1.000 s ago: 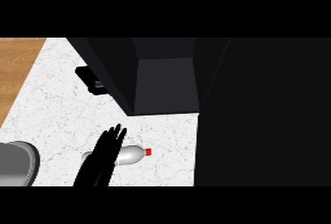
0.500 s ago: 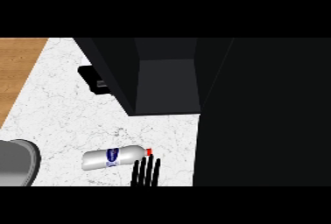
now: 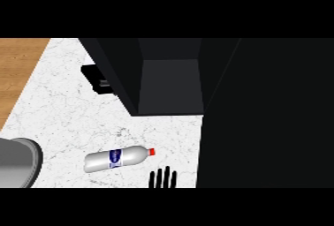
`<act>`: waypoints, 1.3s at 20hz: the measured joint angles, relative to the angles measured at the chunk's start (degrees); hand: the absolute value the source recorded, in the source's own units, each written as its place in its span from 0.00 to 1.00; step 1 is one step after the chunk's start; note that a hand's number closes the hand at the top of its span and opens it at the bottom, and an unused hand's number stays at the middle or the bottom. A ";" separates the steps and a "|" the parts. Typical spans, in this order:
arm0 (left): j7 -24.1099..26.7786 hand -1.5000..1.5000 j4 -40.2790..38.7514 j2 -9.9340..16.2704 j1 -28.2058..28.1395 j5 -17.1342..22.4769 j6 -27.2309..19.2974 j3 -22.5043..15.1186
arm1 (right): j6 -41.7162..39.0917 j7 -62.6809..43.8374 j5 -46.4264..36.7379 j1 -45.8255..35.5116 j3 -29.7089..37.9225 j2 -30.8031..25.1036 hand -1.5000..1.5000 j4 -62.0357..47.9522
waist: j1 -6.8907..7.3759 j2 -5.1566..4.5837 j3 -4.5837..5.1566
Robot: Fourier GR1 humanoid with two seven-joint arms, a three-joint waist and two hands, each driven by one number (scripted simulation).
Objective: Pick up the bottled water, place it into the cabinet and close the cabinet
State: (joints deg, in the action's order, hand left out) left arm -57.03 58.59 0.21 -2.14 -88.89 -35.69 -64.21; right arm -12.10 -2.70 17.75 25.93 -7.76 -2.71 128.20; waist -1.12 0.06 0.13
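Bottle (image 3: 119, 159) lying on the desk (image 3: 72, 110), untouched
Hand (image 3: 163, 178) at the 6 o'clock edge, fingers straight and apart, just beside the cap; open cabinet (image 3: 169, 84) at 12

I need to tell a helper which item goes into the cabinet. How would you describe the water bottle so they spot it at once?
Start at the white marble counter in front of the open black cabinet. Near its front edge, right of the grey round bowl rim, lies the white-grey plastic water bottle on its side. Its red cap and blue label set it apart; black fingertips show just beside it.
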 measured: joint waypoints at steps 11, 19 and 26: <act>-5.05 0.00 -0.27 0.09 6.77 -0.12 1.37 -4.27 | -3.12 4.00 0.33 4.43 0.64 -0.40 0.00 0.28 | 0.49 -0.01 -0.04; -3.75 0.00 2.65 0.62 7.40 0.57 6.04 -0.29 | -4.92 6.04 -0.46 6.48 0.11 -0.33 0.00 -0.22 | 0.74 -0.07 -0.07; -0.06 0.00 7.88 4.64 6.47 3.92 9.42 4.51 | -6.25 9.28 -2.66 10.16 -1.58 0.38 0.00 0.33 | 0.72 -0.17 0.00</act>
State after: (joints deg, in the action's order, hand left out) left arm -57.09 66.46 4.86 4.33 -84.97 -26.27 -59.70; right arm -18.35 6.58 15.09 36.09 -9.34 -2.33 128.53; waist -0.40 -0.10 0.13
